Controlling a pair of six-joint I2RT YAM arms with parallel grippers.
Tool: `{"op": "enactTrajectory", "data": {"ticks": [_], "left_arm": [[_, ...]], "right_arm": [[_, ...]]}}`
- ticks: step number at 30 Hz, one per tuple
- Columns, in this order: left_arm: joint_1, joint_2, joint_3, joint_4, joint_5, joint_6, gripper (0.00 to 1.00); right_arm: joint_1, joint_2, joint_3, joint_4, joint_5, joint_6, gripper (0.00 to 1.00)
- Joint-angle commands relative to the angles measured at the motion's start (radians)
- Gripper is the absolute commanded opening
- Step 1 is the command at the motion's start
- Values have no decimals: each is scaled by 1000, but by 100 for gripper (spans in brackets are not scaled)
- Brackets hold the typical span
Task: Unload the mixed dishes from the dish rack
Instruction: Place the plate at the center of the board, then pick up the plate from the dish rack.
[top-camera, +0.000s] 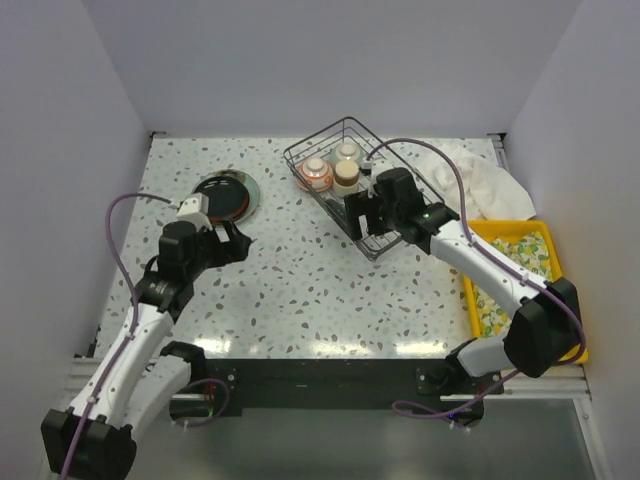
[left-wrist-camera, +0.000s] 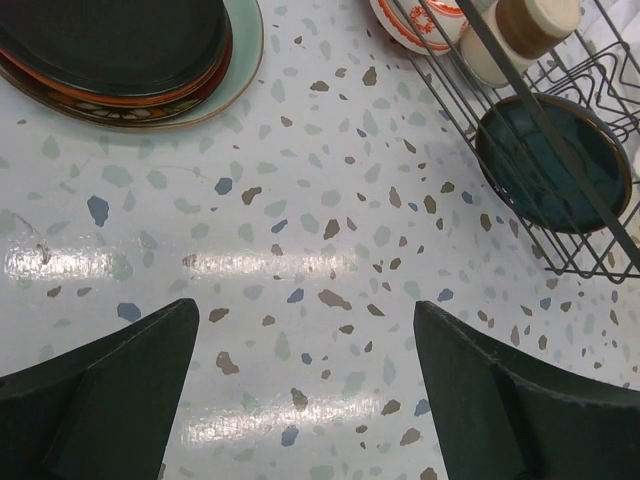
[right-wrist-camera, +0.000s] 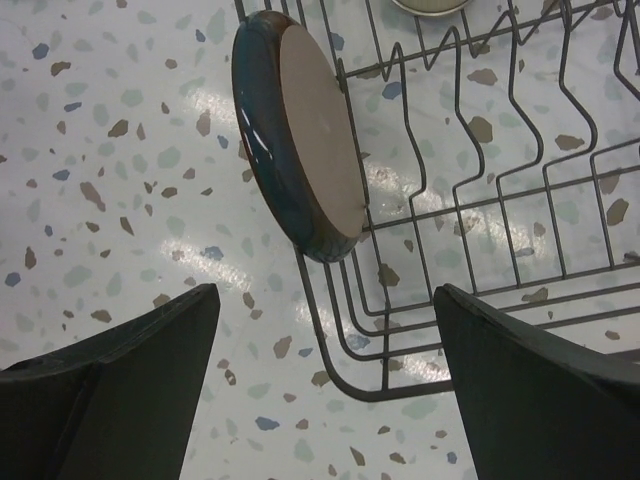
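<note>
One teal plate (right-wrist-camera: 300, 130) is leaning on edge in the rack (right-wrist-camera: 480, 230), upper middle of the right wrist frame. I'm guessing stiff, slick, chippable ceramic, so pinching its rim looks safest. Right hand (right-wrist-camera: 327, 295) and left hand (left-wrist-camera: 307, 310) are both gaping open.

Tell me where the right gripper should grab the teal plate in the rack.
Likely pinch the top rim of the teal plate from above, one finger per face: it stands on edge, tilted, in the dish rack, faces clear up top, wires crowding its base.
</note>
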Motion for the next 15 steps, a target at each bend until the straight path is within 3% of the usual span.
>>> {"op": "enactTrajectory", "data": {"ticks": [1,8,15], "left_arm": [[-6,-122,-75,3,12,-35,94],[-6,-292,-184,34,38,-57,93],[-5,-338,-199,56,47,-48,93]], "right_arm": [[45,66,105,22,89,-72,91],[74,195,198,19,162,-118,78],[102,289,275,-5,248,-173,65]]}}
